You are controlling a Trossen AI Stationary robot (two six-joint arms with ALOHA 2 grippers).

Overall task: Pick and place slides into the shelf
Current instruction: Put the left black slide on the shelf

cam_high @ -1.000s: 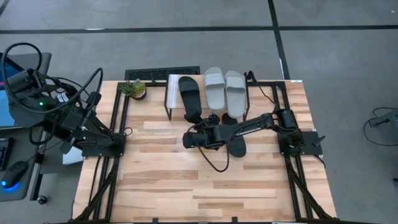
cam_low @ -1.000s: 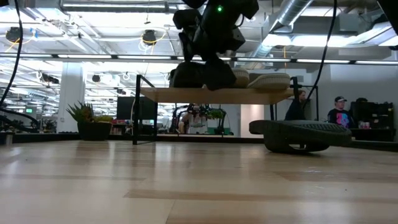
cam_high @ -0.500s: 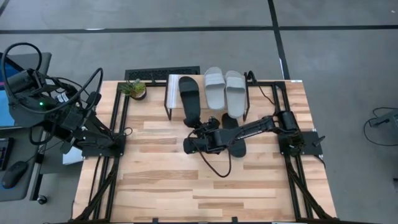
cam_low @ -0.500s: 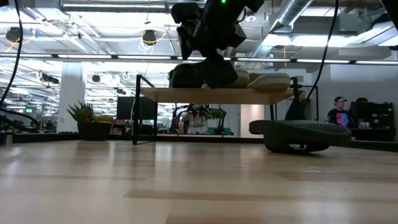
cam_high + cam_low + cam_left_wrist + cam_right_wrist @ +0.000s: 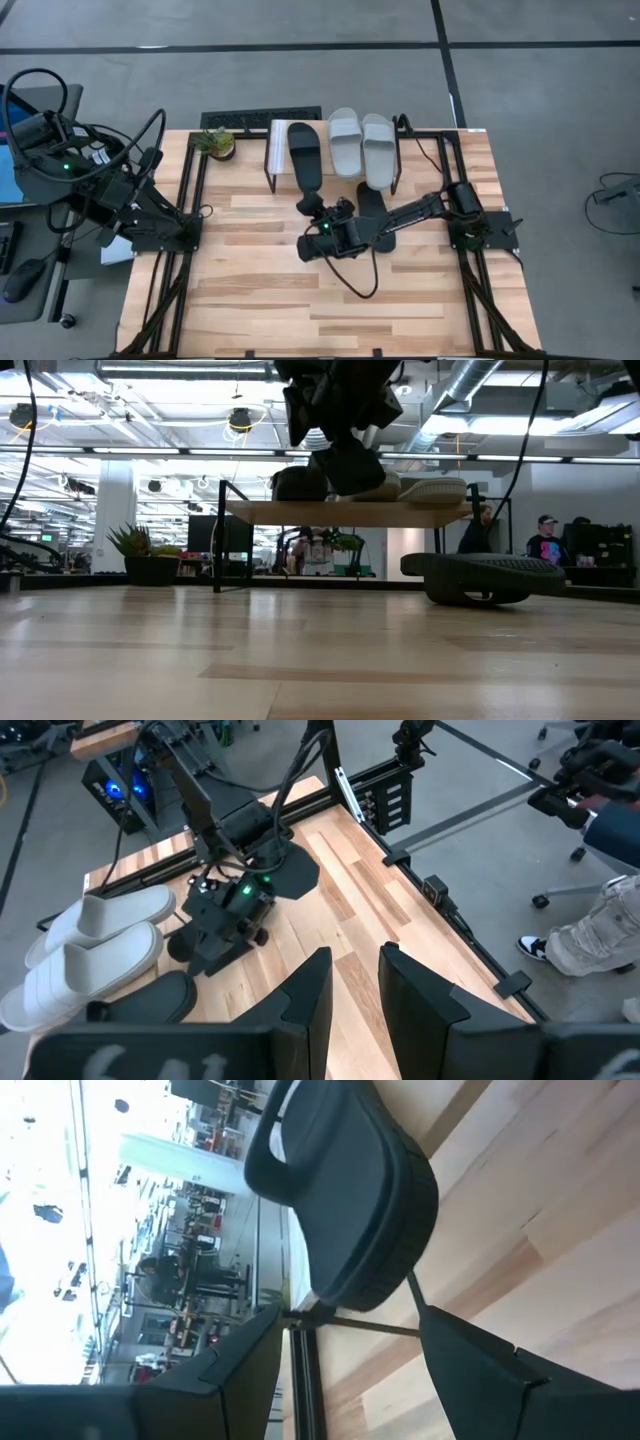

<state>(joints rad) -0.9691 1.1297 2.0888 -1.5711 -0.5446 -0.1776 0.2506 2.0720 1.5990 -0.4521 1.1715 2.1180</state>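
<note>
Since a second ago the right hand (image 5: 309,207) has been drawn back from the shelf (image 5: 275,150) toward the middle of the tabletop (image 5: 260,290), and it is now seen with its fingers parted and nothing between them. Three slides are placed on the shelf: a black one (image 5: 304,156) whose heel end overhangs the front edge, and two light grey ones (image 5: 361,146) side by side next to it. The fourth slide, black (image 5: 376,212), is left lying on the tabletop just in front of the shelf, partly hidden under the right arm's forearm in the high view; in the low view it is seen resting upside down. Its long axis is judged to run roughly front to back, much like the slides already shelved. It lies beside and slightly behind the right hand, toward that arm's base, so a turn back toward it would be needed. The right arm is far nearer; the left hand (image 5: 352,995) is parked well apart at the tabletop's left edge, fingers slightly parted and empty.
</note>
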